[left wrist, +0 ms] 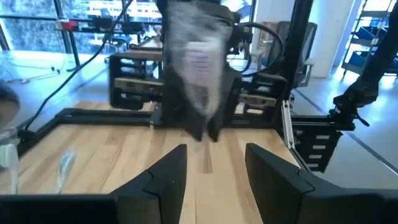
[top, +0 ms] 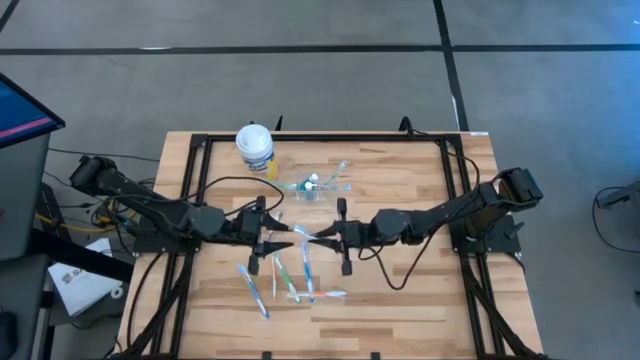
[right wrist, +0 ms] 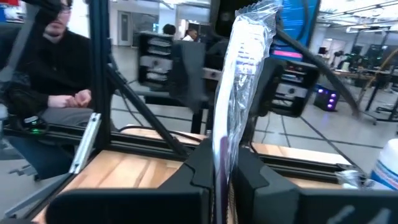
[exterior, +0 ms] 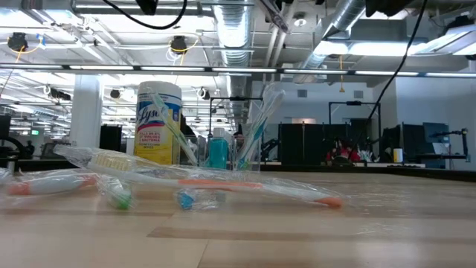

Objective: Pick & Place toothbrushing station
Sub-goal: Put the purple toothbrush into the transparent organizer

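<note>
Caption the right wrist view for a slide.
Right gripper shut on a plastic-wrapped toothbrush held upright above the wooden table, with the left gripper facing it.

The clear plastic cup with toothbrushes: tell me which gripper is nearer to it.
Right, narrowly. The right gripper, shut on a wrapped toothbrush, sits just below and right of the clear plastic cup in the high view. The left gripper, open, sits below and left of it.
</note>
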